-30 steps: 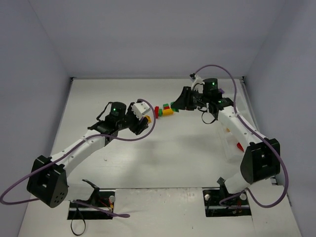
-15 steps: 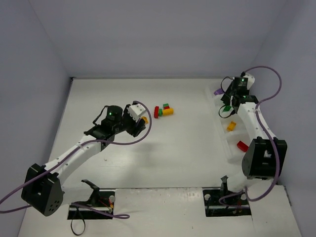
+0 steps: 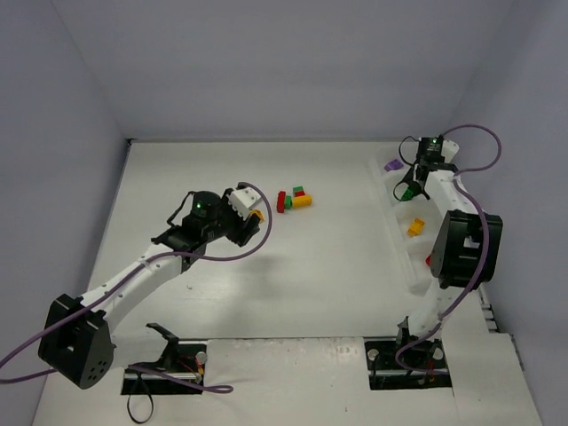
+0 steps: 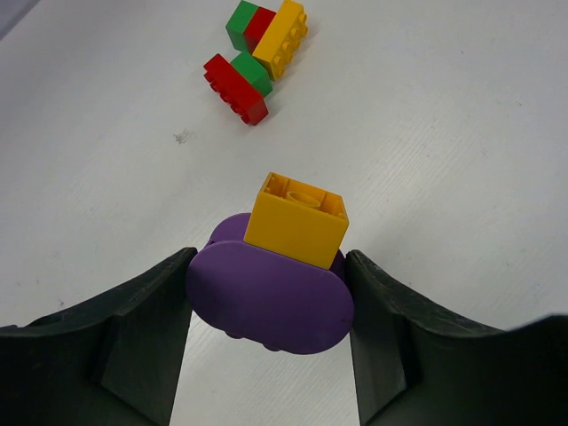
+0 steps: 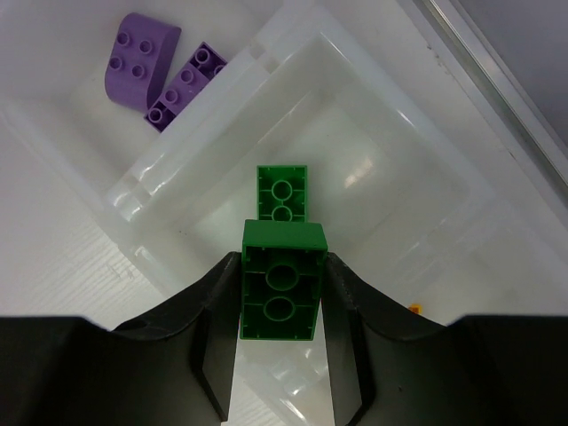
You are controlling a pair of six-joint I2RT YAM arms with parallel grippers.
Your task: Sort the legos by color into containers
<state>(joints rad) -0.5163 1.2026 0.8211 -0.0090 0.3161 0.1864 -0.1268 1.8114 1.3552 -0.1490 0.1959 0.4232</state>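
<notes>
My left gripper (image 3: 252, 218) is shut on a purple rounded brick (image 4: 266, 297) with a yellow brick (image 4: 297, 220) stuck on it, held well above the table. A small pile of red, green and yellow legos (image 3: 295, 199) lies ahead of it and also shows in the left wrist view (image 4: 259, 55). My right gripper (image 3: 406, 190) is shut on a green brick (image 5: 280, 280), over a compartment of the translucent tray (image 5: 213, 98) that holds another green brick (image 5: 282, 191). Two purple bricks (image 5: 142, 58) lie in the adjoining compartment.
The tray (image 3: 396, 222) runs along the table's right side. It holds a purple brick (image 3: 390, 165), a yellow brick (image 3: 414, 227) and a red one (image 3: 429, 261) partly hidden by the right arm. Walls enclose the table.
My right arm swung from the pile to the tray on the right, carrying the green brick. My left gripper drew back slightly with its purple and yellow bricks.
</notes>
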